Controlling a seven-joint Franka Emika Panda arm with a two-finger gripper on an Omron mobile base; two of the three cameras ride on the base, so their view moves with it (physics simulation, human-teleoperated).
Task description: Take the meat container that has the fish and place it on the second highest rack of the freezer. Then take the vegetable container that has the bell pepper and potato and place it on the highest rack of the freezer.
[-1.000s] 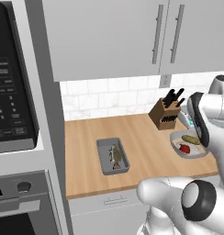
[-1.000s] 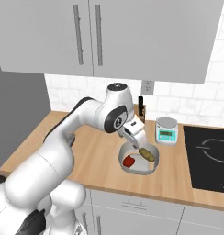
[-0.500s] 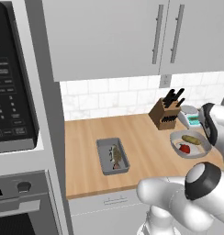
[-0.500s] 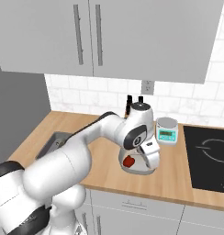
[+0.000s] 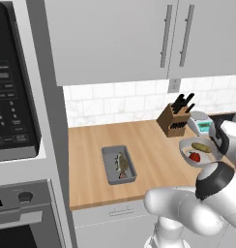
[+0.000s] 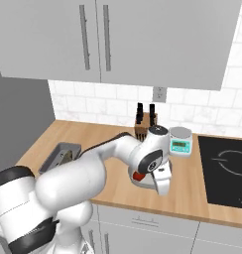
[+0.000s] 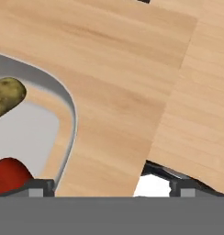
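Your gripper (image 7: 111, 186), fingers spread wide and empty, hovers at the bowl (image 7: 70, 119) rim near the counter's (image 7: 132, 82) front edge.

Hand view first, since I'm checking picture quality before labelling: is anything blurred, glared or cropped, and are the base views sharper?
Hand view: close and soft-edged; the vegetable container, potato and bell pepper are cropped at the left edge, no glare. Left base view: even flat light, the fish small but readable. Right base view: the white arm blocks most of the container.

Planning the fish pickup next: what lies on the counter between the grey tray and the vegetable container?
Bare wooden counter; nothing lies between the grey tray and the vegetable container, clearest in the left base view.
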